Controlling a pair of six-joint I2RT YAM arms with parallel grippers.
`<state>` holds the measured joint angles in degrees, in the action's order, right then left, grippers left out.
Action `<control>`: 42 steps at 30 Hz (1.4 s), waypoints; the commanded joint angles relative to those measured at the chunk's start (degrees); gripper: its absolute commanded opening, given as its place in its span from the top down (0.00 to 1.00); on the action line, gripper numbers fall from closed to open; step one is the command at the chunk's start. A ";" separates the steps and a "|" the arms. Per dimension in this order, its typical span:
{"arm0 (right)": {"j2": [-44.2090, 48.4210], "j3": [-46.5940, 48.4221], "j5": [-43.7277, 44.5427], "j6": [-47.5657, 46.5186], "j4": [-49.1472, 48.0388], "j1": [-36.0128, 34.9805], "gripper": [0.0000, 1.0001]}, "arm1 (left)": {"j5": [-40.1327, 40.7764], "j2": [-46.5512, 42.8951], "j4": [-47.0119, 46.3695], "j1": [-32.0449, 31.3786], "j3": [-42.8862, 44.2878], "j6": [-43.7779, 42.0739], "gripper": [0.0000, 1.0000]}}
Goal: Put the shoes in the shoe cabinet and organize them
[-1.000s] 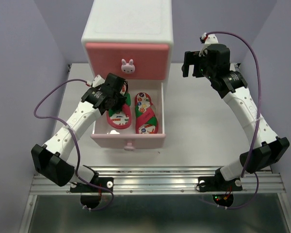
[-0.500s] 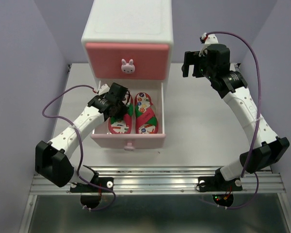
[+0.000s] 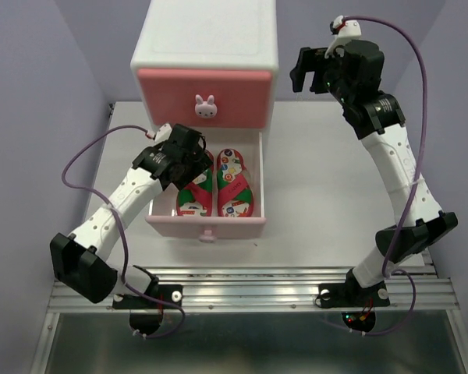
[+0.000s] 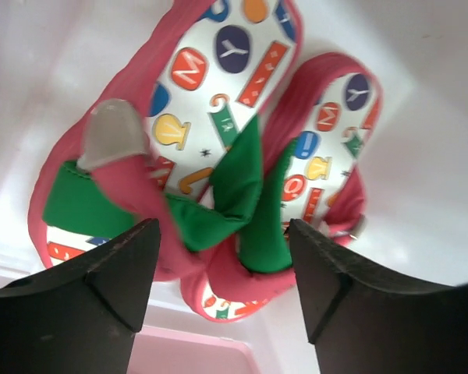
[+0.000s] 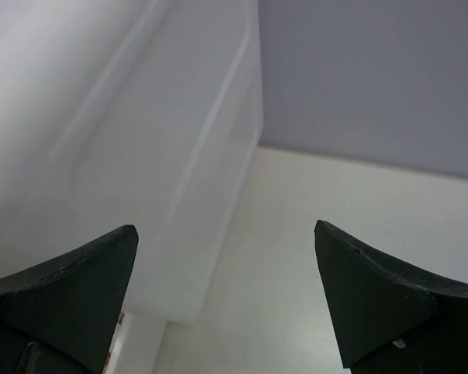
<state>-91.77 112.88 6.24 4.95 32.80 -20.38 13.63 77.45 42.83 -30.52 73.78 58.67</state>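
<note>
The white shoe cabinet (image 3: 207, 39) stands at the back, its darker pink upper drawer (image 3: 171, 97) shut. The paler lower drawer (image 3: 207, 226) is pulled out. Two red sandals lie side by side inside it, one on the left (image 3: 193, 196) and one on the right (image 3: 234, 183). My left gripper (image 3: 192, 167) hovers over the left sandal, open. In the left wrist view its fingers (image 4: 86, 296) straddle the green straps (image 4: 242, 195) without touching them. My right gripper (image 3: 306, 68) hangs open and empty, high beside the cabinet's right wall (image 5: 140, 156).
A white bunny knob (image 3: 206, 105) sits on the upper drawer and a small pink knob (image 3: 207, 234) on the lower. Purple walls enclose the grey table (image 3: 335, 195) on three sides. The arm bases sit on a metal rail (image 3: 249, 292) at the near edge.
My left gripper has opened and let go of the left sandal, which now rests in the drawer. The right arm has risen and moved back beside the cabinet's top.
</note>
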 commanded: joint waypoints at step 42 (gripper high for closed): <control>-14.23 10.96 -12.83 5.77 -4.58 -10.56 0.00 | -11.62 -16.53 18.26 -44.97 -10.04 11.36 0.05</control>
<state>-104.49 127.61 -4.05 12.05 17.30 -28.25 -1.78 62.61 59.79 -73.69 70.43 61.84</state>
